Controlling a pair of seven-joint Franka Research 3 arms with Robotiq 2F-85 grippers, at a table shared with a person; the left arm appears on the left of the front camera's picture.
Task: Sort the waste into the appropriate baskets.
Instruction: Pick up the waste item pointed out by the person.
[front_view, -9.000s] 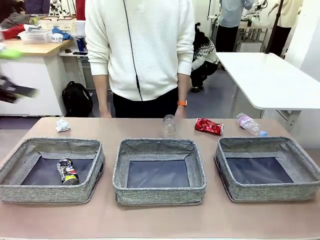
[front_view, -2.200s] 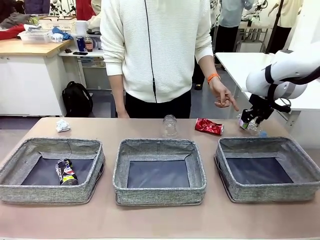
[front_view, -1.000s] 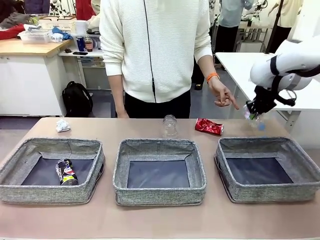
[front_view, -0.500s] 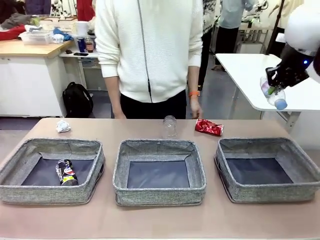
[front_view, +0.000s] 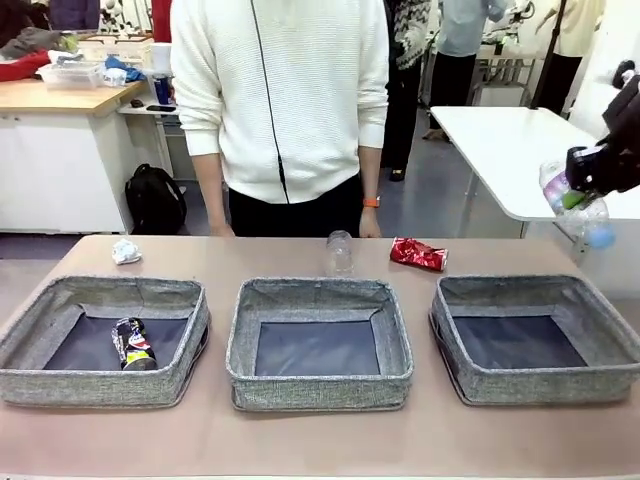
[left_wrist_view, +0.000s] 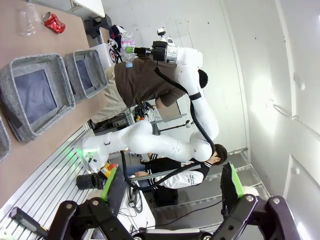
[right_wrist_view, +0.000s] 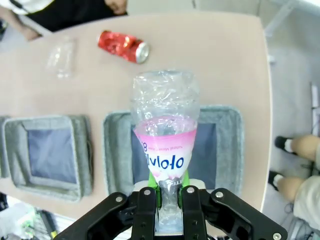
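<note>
My right gripper (front_view: 574, 192) is shut on a clear plastic bottle (front_view: 588, 218) with a pink label, holding it high above the far right of the table. In the right wrist view the bottle (right_wrist_view: 165, 130) stands between the fingers (right_wrist_view: 169, 192), over the right basket (right_wrist_view: 235, 150). Three grey baskets sit in a row: left (front_view: 100, 388), middle (front_view: 318, 390), right (front_view: 540, 385). A dark can (front_view: 133, 343) lies in the left one. A red can (front_view: 417, 254), a second clear bottle (front_view: 340, 250) and a white paper wad (front_view: 125, 250) lie beyond them. My left gripper (left_wrist_view: 170, 200) is open, raised away from the table.
A person in a white sweater (front_view: 280, 100) stands at the far edge, hands low by the table. A white table (front_view: 520, 150) stands behind on the right. Bare tabletop (front_view: 320, 440) runs in front of the baskets.
My right gripper has lifted the pink-labelled bottle off the table and carried it up and rightward. The person's pointing hand has dropped back to their side.
</note>
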